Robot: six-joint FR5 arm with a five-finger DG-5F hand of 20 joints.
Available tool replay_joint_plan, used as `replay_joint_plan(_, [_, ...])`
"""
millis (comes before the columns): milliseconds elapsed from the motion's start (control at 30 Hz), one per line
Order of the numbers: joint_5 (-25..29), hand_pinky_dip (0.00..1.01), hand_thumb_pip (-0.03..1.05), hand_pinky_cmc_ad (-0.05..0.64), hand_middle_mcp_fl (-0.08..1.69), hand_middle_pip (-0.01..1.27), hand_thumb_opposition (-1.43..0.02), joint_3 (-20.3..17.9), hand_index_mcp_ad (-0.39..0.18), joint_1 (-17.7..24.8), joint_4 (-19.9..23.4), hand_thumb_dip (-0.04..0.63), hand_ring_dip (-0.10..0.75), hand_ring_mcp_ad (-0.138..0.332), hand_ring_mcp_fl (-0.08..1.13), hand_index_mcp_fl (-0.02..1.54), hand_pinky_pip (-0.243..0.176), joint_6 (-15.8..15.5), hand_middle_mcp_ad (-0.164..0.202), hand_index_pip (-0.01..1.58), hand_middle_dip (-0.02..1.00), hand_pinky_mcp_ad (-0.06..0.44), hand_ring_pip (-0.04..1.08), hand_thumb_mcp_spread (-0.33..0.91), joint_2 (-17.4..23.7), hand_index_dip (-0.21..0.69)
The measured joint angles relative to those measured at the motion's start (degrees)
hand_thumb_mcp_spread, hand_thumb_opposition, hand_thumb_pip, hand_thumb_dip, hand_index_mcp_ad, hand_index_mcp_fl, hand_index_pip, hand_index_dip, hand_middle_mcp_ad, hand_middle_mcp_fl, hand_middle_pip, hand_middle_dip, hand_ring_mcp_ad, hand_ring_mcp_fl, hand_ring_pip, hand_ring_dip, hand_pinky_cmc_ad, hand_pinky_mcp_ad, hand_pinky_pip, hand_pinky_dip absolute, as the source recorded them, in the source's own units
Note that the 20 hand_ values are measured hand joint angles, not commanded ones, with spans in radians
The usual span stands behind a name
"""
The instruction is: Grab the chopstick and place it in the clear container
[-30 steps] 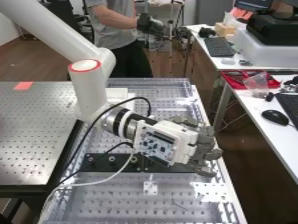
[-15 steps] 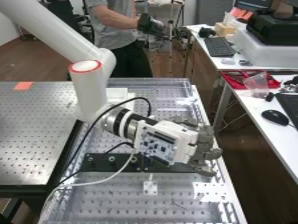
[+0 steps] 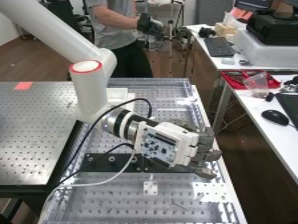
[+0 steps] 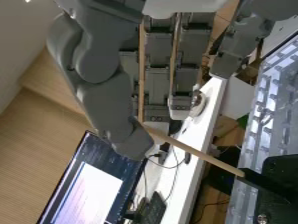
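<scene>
- Since the hand (image 3: pixel 205 150) has its thumb and fingers pinching the chopstick (image 4: pixel 199 156), I judge the grasp made and the carry next.
- Out past the thumb, the stick slants away.
- Beyond the fingers, on the neighbouring table (image 3: pixel 256 114), sits clear plastic (image 3: pixel 258 83), perhaps my container; I'd lift before crossing.

In the high view, the palm of the hand (image 3: pixel 201 150) is hidden, and the hand covers part of the black bar (image 3: pixel 101 164) toward the bench's (image 3: pixel 100 206) right edge. The bench's near edge is cut off. In the wrist view, the thumb (image 4: pixel 110 107) hides one stretch of the chopstick (image 4: pixel 206 157); its far tip seems lost against black.
</scene>
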Motion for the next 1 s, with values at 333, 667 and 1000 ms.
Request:
replay_joint_plan(333, [-0.12,0.18,0.59,0.375,0.70,0.75,-0.93,0.53,-0.073,-0.16,0.02,0.312,0.557,-0.007,0.59,0.36,0.059,0.07,0.012,1.36,0.72,0.216,0.09,0.66,-0.23,0.056])
replay_joint_plan(667, [-0.14,0.18,0.59,0.379,0.67,0.71,-0.91,0.61,-0.073,-0.36,-0.57,0.312,0.557,-0.005,0.58,0.35,0.063,0.06,0.012,1.35,0.72,0.216,0.09,0.64,-0.37,0.047])
replay_joint_plan(1000, [0.01,0.18,0.59,0.386,0.68,0.71,-0.91,0.74,-0.073,-0.45,-0.74,0.312,0.557,-0.007,0.58,0.39,0.059,0.10,0.012,1.35,0.72,0.216,0.09,0.64,-0.47,0.047])
